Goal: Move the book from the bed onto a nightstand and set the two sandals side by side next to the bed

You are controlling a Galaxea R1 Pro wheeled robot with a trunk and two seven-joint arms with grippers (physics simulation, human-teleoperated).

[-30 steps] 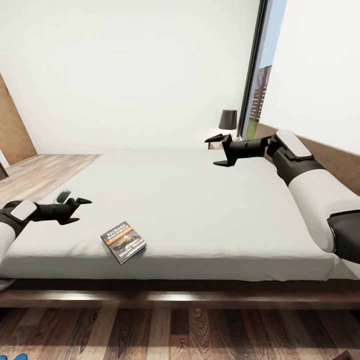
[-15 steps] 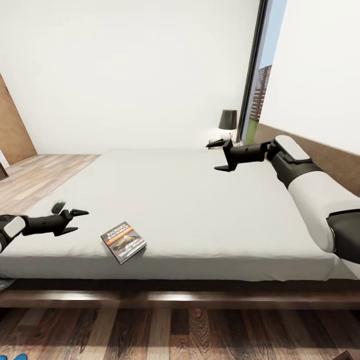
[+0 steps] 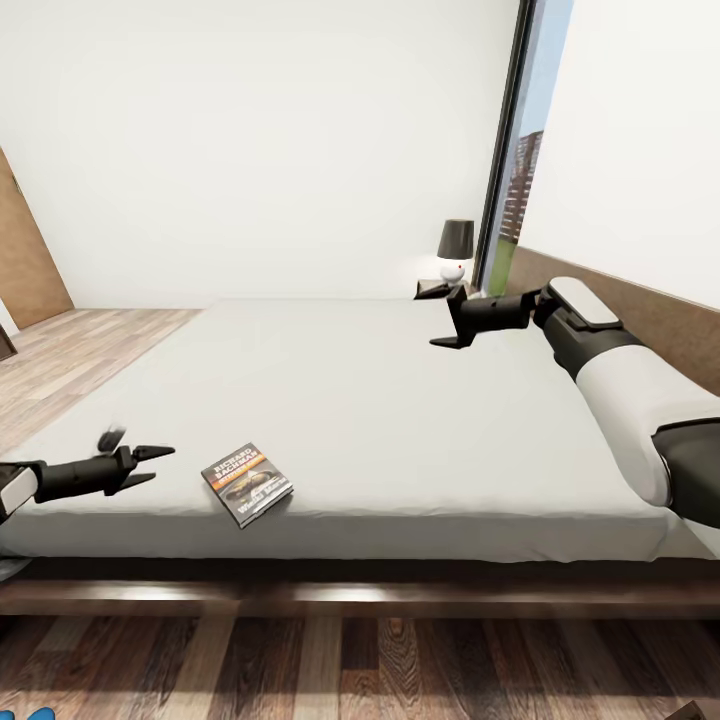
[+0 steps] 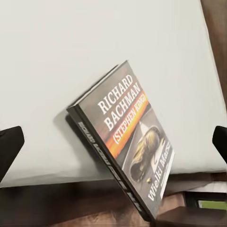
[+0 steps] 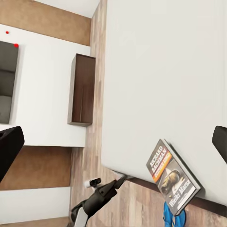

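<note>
Paperback book with dark cover and orange band (image 3: 247,484) lies flat near the front-left edge of the off-white mattress of the dark-framed bed (image 3: 400,400). Left gripper (image 3: 140,466) hovers just left of it, jaws parted, empty. Right gripper (image 3: 448,315) hangs wide open over the bed's far right, near the black-shaded lamp (image 3: 455,243).

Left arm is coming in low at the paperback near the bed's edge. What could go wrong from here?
1. The small dark paperback book with the orange band lies close to the off-white mattress's near edge; a sideways nudge from the open left end effector might push it off onto the dark wooden floor.
2. It lies flat and thin, so the fingers may slide over it.
</note>
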